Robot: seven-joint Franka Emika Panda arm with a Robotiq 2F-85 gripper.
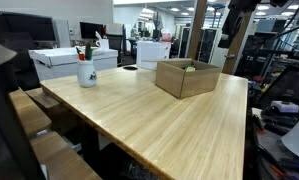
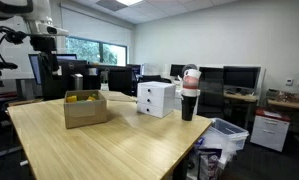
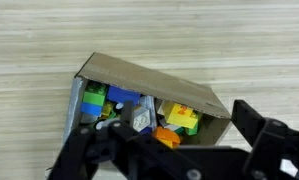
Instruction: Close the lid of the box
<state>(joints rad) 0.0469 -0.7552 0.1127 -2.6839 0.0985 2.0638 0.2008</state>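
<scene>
The brown cardboard box (image 1: 184,78) stands on the wooden table, and it shows in both exterior views (image 2: 86,110). In the wrist view the box (image 3: 189,92) is open at the top, with coloured toy blocks (image 3: 181,118) showing inside. A brown lid flap (image 3: 139,72) lies along its far edge, and I cannot tell its exact angle. My gripper (image 3: 164,140) hangs higher than the box and off to one side of it, open and empty, with one dark finger on each side. In the exterior views the gripper (image 2: 51,60) is well above and behind the box.
A white mug (image 1: 86,72) holding pens and white boxes (image 1: 64,60) stand at one end of the table (image 1: 179,125). In an exterior view the white boxes (image 2: 156,97) and a dark cup (image 2: 189,100) stand beside the brown box. Office desks and monitors surround the table.
</scene>
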